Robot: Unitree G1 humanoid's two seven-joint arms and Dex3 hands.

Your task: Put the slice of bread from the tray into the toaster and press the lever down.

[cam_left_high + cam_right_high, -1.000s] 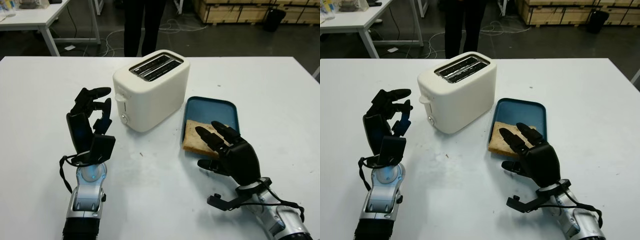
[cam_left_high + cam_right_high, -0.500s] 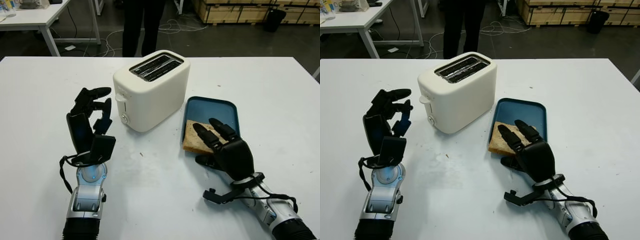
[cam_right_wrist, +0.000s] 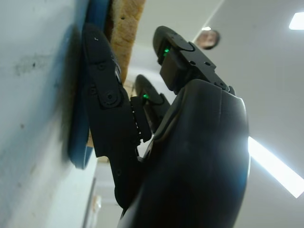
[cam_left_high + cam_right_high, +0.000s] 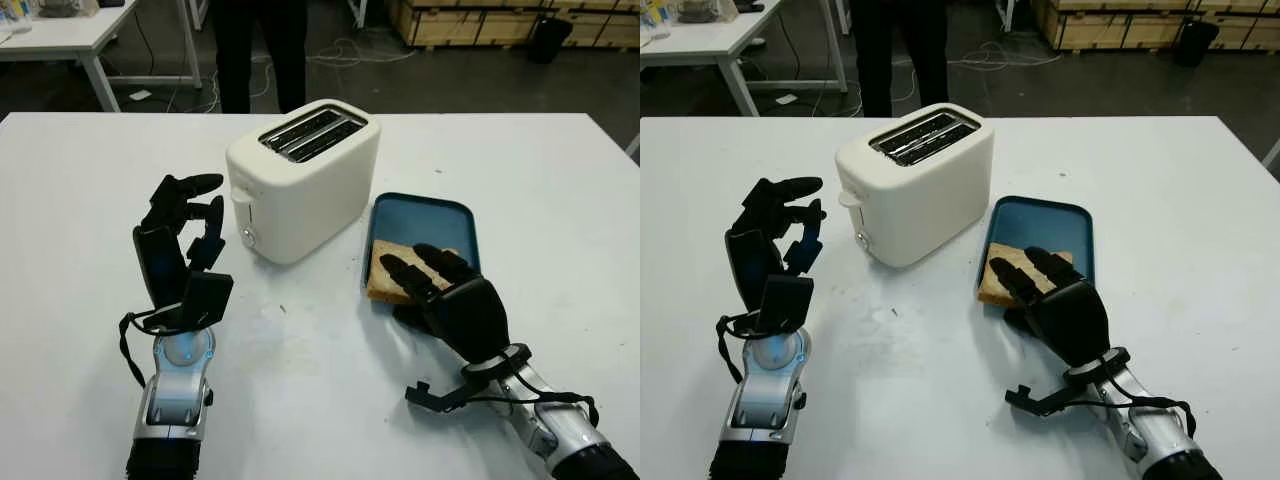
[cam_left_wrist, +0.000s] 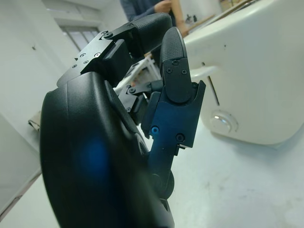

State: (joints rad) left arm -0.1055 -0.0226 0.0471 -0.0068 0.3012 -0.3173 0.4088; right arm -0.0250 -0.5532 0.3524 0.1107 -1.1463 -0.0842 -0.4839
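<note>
A white two-slot toaster [image 4: 310, 185] stands mid-table, its lever [image 4: 238, 196] up on the end facing my left hand. To its right lies a blue tray [image 4: 425, 215] with a slice of bread [image 4: 377, 280] at its near end. My right hand [image 4: 400, 285] is open over the slice, fingers stretched above it and thumb at the tray's near rim. The right wrist view shows the bread [image 3: 126, 28] between the thumb [image 3: 107, 95] and the upper fingers, without a closed grasp. My left hand [image 4: 200, 205] is mostly closed, held upright left of the toaster [image 5: 251, 80].
A person's legs [image 4: 255, 50] stand beyond the far edge of the white table [image 4: 80, 200]. Behind are another white table [image 4: 90, 35] at the left, cables on the floor and stacked crates [image 4: 480, 20] at the right.
My right hand has slid forward and lowered over the bread, covering more of the slice. The person behind the table has stepped to the left. The left hand has stayed put.
</note>
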